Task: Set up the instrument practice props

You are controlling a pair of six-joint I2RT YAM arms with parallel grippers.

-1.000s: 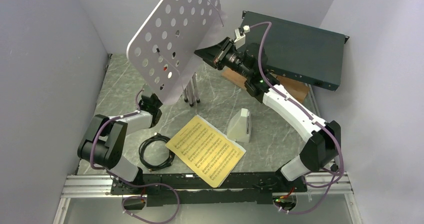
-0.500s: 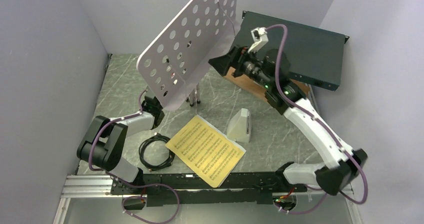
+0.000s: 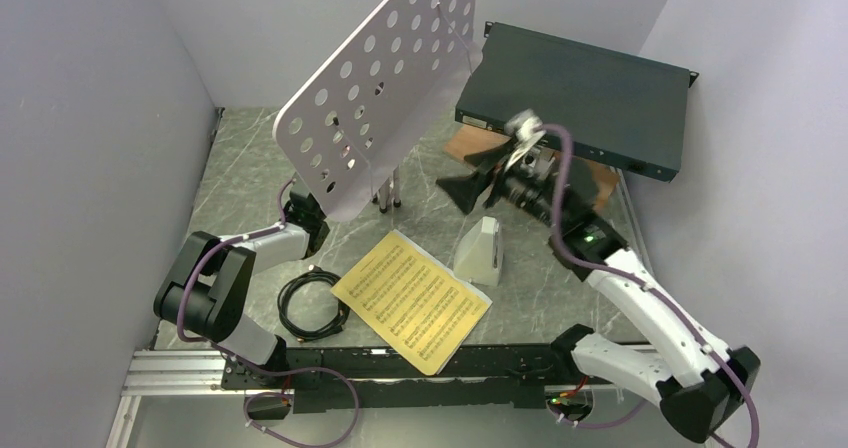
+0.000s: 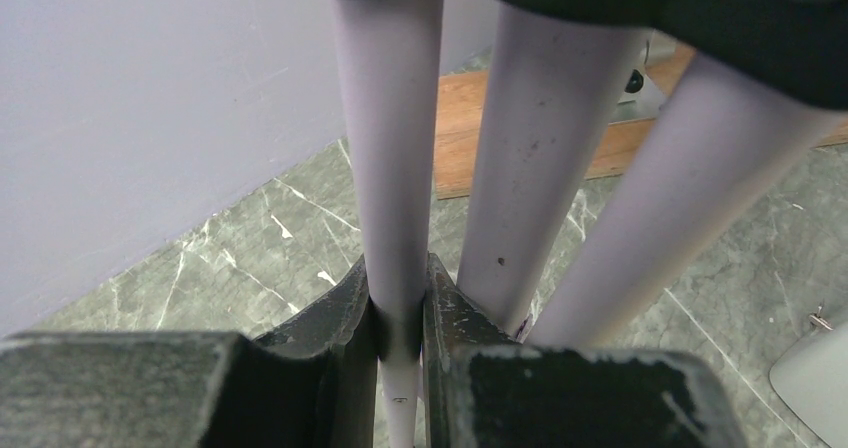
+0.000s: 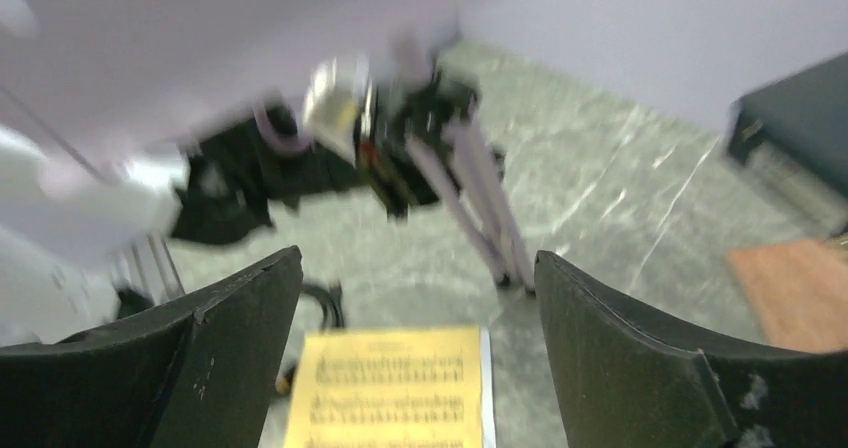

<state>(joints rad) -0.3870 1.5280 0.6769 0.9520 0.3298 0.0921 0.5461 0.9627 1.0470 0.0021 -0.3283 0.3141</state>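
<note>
The stand [image 3: 375, 88] is upright toward the back of the table [image 3: 560, 268], its perforated desk tilted and bare. In the left wrist view its three legs stand close together. The left gripper [image 4: 400, 313] is clamped on one leg [image 4: 395, 148], high up, and seems to be steadying it.

The pages [image 3: 410, 300] lie flat in front of the stand, near the table's front edge. The metronome [image 3: 480, 251] stands just beside their right corner. A cable [image 3: 312, 306] lies coiled to their left, and a dark box [image 3: 580, 98] sits at the back right.

The right gripper [image 5: 418, 338] hangs above the table between the stand and the box, over the metronome. Its jaws are spread wide and hold nothing. Its camera is blurred but looks down at the pages.

With the stand up, the step in hand looks like adjusting it before fetching the music. The right arm would need to come down to an edge of the pages, pinch the thin paper off the table without nudging the metronome, and carry it to the desk's ledge while the left gripper braces the leg.
</note>
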